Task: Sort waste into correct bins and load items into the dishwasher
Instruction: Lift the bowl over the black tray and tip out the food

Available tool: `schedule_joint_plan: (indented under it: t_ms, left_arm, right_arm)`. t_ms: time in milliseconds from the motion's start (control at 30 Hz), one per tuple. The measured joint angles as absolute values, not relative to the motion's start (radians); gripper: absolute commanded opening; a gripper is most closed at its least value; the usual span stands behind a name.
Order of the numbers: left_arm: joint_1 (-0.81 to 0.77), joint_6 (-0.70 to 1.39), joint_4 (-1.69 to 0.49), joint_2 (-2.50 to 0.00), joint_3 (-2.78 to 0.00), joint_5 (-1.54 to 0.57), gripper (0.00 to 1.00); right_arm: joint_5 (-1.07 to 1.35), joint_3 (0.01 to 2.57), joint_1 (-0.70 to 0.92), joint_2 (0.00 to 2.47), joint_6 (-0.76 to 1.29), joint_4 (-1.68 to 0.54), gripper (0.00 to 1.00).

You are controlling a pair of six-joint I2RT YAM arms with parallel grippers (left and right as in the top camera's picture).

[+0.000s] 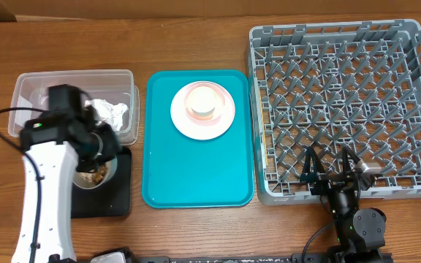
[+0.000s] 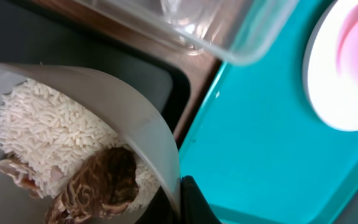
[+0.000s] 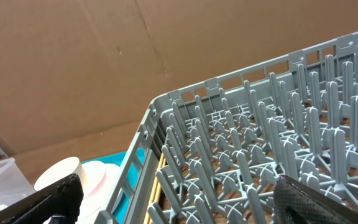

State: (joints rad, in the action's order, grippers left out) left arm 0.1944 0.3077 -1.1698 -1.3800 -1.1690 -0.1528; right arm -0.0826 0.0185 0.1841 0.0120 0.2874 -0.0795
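Observation:
My left gripper is shut on the rim of a white bowl over the black tray bin. Whitish rice-like scraps with brown bits lie inside the bowl. The clear tub bin behind it holds a crumpled white napkin. A white plate carrying a pinkish bowl and a small cup sits on the teal tray. My right gripper hangs open over the near edge of the grey dish rack, holding nothing.
The teal tray lies between the bins and the rack. The clear tub's corner is close above the held bowl. In the right wrist view the cup and plate show past the rack's left wall.

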Motion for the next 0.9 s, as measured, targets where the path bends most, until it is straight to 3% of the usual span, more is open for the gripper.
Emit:
schedule_joint_plan:
  t_ms: [433,900]
  left_arm:
    - [0.557,0.12,-1.061,-1.38,-1.092,-0.559,0.04]
    - [0.85,0.093,-0.785,-1.38,-0.857,-0.904,0.04]
  right_arm:
    - [-0.083,0.019,0.184,0.012,0.287,-0.079,1.0]
    - [-0.083,0.019,0.184,0.012,0.287,-0.079,1.0]
